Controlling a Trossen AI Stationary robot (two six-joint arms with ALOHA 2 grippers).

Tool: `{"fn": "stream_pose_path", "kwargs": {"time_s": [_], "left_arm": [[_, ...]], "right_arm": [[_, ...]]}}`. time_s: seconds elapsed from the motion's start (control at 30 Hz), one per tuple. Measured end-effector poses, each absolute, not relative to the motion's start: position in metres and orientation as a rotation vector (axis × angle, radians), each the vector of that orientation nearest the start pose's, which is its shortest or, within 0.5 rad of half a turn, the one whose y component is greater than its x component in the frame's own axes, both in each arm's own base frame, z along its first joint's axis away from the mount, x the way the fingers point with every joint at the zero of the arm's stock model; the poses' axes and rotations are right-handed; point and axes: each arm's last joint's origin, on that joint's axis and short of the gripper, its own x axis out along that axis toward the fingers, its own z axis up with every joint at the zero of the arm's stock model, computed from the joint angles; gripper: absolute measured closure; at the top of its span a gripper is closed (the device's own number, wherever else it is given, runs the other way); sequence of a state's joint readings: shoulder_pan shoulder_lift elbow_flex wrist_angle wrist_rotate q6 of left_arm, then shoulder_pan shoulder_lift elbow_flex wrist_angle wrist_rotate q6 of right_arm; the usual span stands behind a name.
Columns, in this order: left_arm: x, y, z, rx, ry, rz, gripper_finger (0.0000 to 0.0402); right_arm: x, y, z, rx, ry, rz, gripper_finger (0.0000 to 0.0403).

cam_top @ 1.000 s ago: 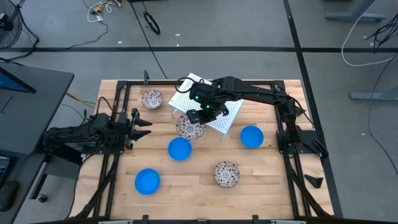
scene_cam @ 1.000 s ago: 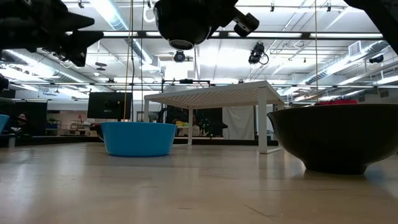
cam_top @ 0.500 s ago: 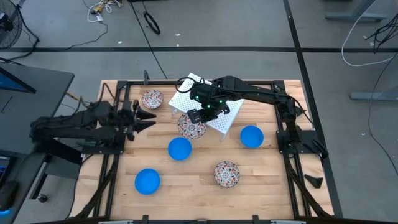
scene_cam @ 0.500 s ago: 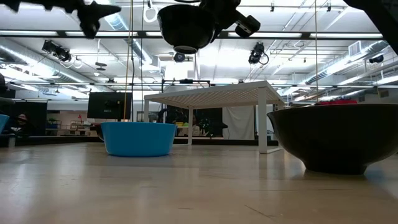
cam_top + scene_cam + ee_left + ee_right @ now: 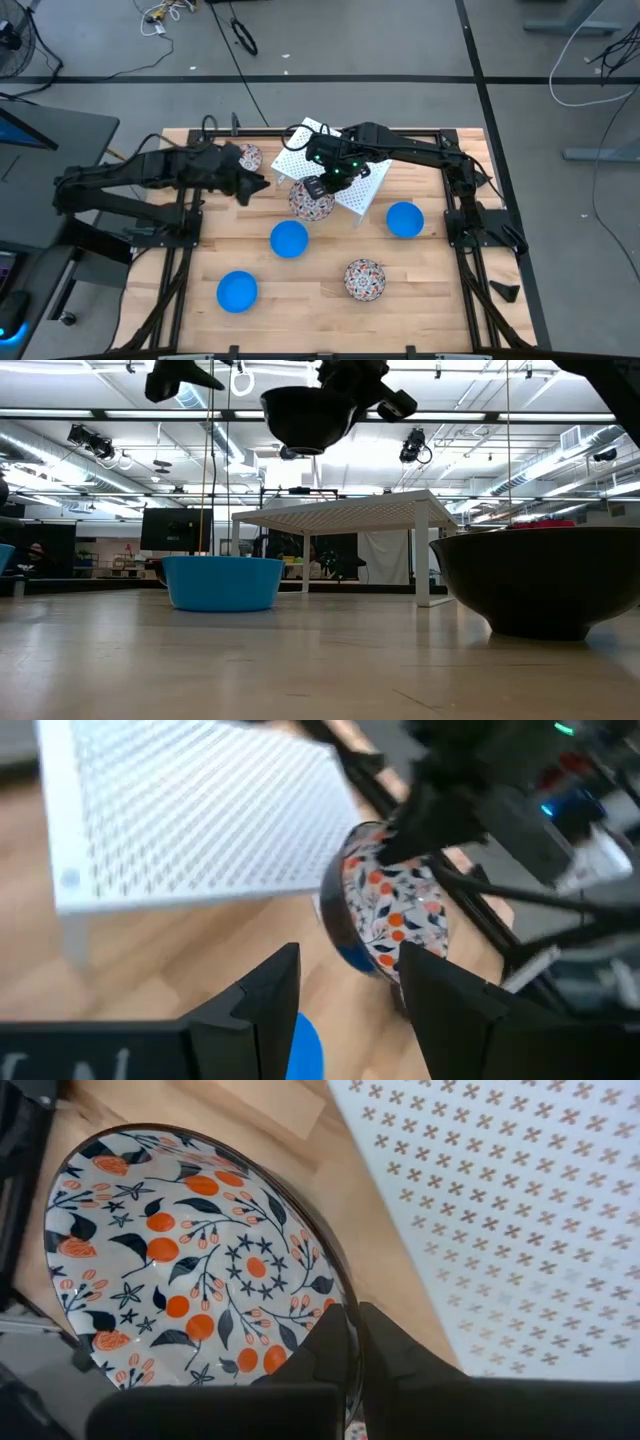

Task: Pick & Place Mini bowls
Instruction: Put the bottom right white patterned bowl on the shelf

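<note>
Blue and patterned bowls lie scattered on the wooden table (image 5: 420, 270), and none sits on the white rack (image 5: 345, 190), so the placing looks barely begun. Going left to right in the high view: a blue bowl (image 5: 237, 291) lies near the front left, and a patterned bowl (image 5: 250, 157) shows at the back left, partly hidden by the left arm. The left gripper (image 5: 258, 185) hovers there, its fingers spread and holding nothing, pointed toward the middle. A second blue bowl (image 5: 289, 239) rests just ahead of the lifted one. The right gripper (image 5: 315, 187) is clamped on the rim of a patterned bowl (image 5: 311, 202), held off the table beside the rack's near edge; the low view shows it hanging well above the surface. Further right, a patterned bowl (image 5: 364, 279) sits near the front and a third blue bowl (image 5: 404, 219) beside the rack's right end.

The held bowl is glossy, white inside with orange berries and dark leaves, dark-rimmed, with a dark outside. My judgement: one bowl is in transit, five remain.
</note>
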State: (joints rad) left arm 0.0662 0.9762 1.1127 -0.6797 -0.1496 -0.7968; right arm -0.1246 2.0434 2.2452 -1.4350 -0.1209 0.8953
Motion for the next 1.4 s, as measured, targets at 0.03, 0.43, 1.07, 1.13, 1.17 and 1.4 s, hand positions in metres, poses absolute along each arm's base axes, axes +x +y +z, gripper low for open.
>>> {"fn": "stream_pose_path", "kwargs": {"time_s": [0.03, 0.43, 1.07, 1.13, 1.17, 1.4], "left_arm": [[0.193, 0.017, 0.366, -0.797, 0.441, 0.436, 0.0225], [0.256, 0.017, 0.353, -1.141, 0.575, 0.501, 0.0225], [0.282, 0.011, 0.325, -1.186, 0.633, 0.642, 0.0225], [0.286, 0.011, 0.324, -1.189, 0.616, 0.634, 0.0225], [0.288, 0.012, 0.324, -1.191, 0.609, 0.630, 0.0225], [0.290, 0.012, 0.321, -1.181, 0.621, 0.631, 0.0228]], "right_arm": [[0.397, -0.046, 0.355, 0.917, 1.156, -0.553, 0.0397], [0.394, -0.046, 0.355, 0.830, 1.187, -0.526, 0.0397], [0.397, -0.043, 0.355, 0.803, 1.175, -0.497, 0.0397], [0.397, -0.041, 0.356, 0.801, 1.168, -0.491, 0.0397], [0.397, -0.041, 0.356, 0.800, 1.170, -0.491, 0.0397], [0.395, -0.041, 0.355, 0.791, 1.193, -0.498, 0.0397]]}}
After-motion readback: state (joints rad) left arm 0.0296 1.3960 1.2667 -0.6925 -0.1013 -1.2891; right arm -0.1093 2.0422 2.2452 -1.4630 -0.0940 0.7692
